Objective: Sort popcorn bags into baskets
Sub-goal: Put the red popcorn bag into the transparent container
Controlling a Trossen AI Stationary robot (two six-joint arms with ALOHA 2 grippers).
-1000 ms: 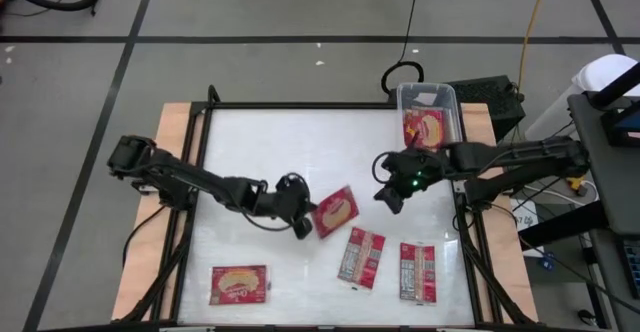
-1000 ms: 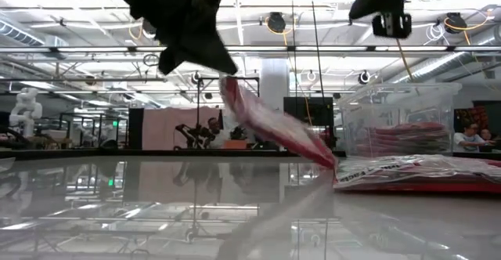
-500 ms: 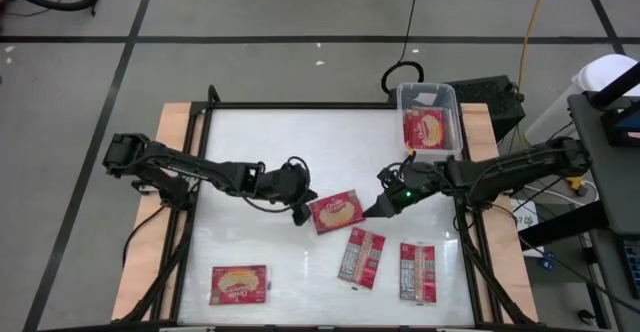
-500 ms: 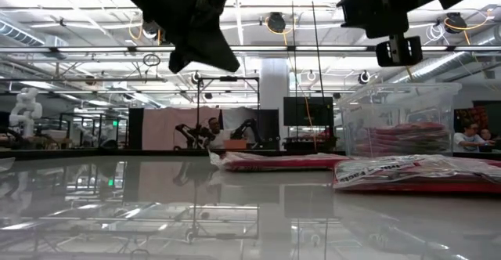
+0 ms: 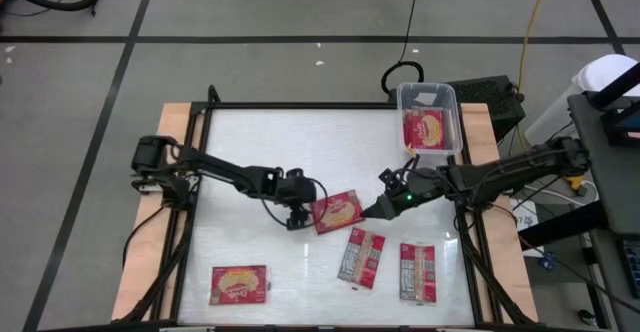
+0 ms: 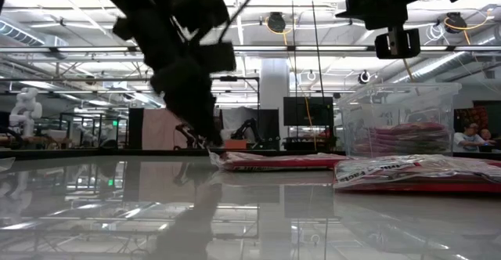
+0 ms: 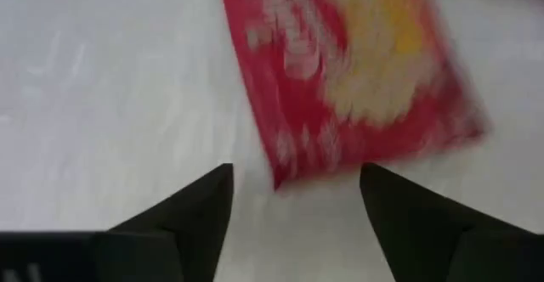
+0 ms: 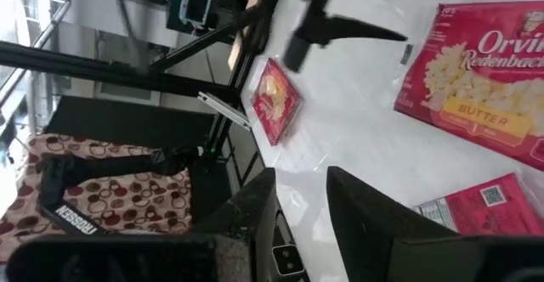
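We note the flat red popcorn bag (image 5: 337,211), picture side up, lying on the white table (image 5: 260,152) mid-way between both arms. Left gripper (image 5: 297,216) sits at its near edge, jaws spread, bag just ahead of the fingertips and not held. Right gripper (image 5: 384,208) points at the opposite edge, jaws parted, empty. Bag print reads "Orvil… Redenbach…", "BUTTER". Clear plastic rectangular basket (image 5: 428,96) stands at the far right corner with a packet inside.
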